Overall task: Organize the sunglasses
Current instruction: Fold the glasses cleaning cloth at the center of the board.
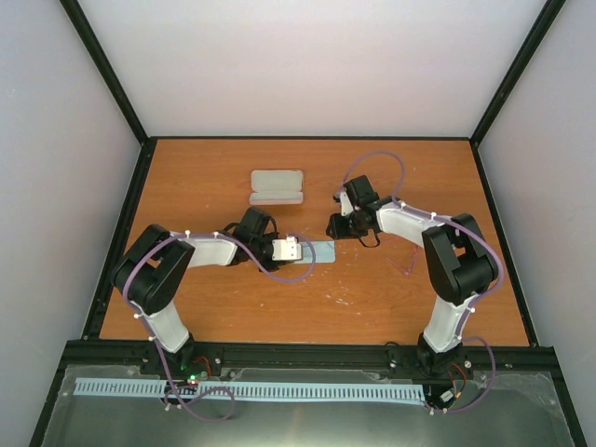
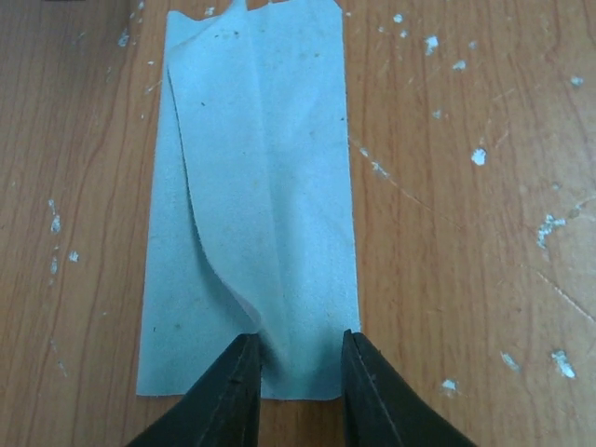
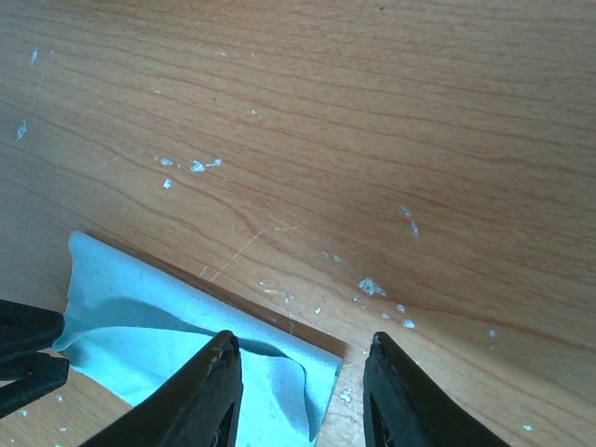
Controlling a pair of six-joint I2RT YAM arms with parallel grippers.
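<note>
Where they lie on the table [image 1: 214, 158], sunglasses [image 1: 408, 263] faint, thin, pinkish

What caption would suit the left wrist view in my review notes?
Left gripper, jaws apart, straddles the near edge of a folded light blue cloth on the scuffed wooden table.

Blue cloth [image 2: 270, 186], oblong case [image 1: 277, 187]
</note>
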